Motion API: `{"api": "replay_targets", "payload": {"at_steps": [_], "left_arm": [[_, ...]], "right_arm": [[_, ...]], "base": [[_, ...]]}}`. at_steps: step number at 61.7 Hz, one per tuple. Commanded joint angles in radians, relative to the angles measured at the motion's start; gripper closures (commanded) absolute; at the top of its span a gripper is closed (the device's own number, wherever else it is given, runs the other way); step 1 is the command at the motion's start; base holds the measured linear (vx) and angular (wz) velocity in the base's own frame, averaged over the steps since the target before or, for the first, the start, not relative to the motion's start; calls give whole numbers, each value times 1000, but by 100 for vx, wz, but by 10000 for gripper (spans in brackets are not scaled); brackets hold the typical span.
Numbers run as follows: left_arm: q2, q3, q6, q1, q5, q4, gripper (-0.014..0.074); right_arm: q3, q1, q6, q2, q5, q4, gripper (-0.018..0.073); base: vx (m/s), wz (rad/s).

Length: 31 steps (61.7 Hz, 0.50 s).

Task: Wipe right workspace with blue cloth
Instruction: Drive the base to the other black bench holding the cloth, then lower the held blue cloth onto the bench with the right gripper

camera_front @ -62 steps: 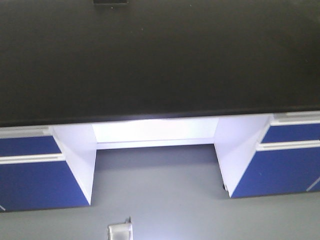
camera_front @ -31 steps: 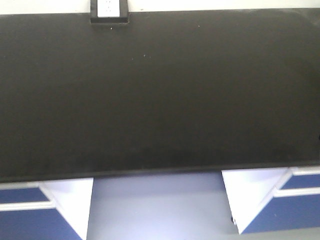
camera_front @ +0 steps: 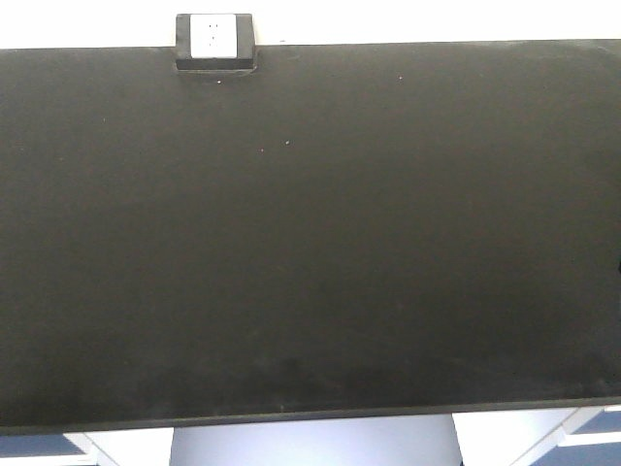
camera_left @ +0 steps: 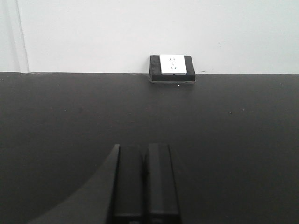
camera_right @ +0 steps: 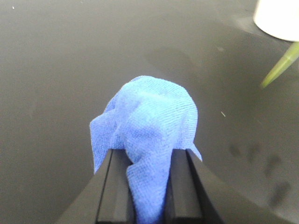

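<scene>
Two grippers appear, each seen only from its own wrist camera. The right gripper (camera_right: 148, 156) is clamped on the cloth (camera_right: 149, 121), which bulges past the fingertips as a rounded blue wad above a dark surface. Whether the wad touches that surface cannot be told. The left gripper (camera_left: 145, 182) is closed with its fingers pressed together and nothing between them. It sits low over the desk (camera_front: 310, 243) and points toward the outlet box (camera_front: 213, 41) at the wall (camera_left: 140, 32).

The cloth is in hand, and wiping of this desk looks not yet begun: the front view shows the black top with no arm or cloth over it. The next move calls for bringing the wad over the desk, pressing it down and sweeping in long strokes. The grip needs to stay firm so the cloth does not drag free.

The desk is wide and, in the front view, bare apart from the outlet box at the back left, which touches the wall. The back edge meets the wall, and the front edge runs along the bottom of the front view. Strokes should stop short of the box and the front lip. In the right wrist view, a white object (camera_right: 279, 16) and a thin green stalk (camera_right: 279, 65) sit at the far right, well apart from the cloth. What they are cannot be told.
</scene>
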Motion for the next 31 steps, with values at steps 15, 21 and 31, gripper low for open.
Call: {"api": "replay_targets", "payload": {"at_steps": [15, 21, 31], "left_arm": [[-16, 30, -8, -5, -83, 1, 602], [-16, 30, -8, -5, -83, 1, 602], [-16, 30, -8, -5, -83, 1, 602]], "right_arm": [[-27, -5, -12, -8, -56, -15, 559], [-27, -5, -12, -8, -56, -15, 559], [-27, -5, -12, -8, -63, -15, 559]], "base": [[7, 2], [4, 0], [2, -1]]}}
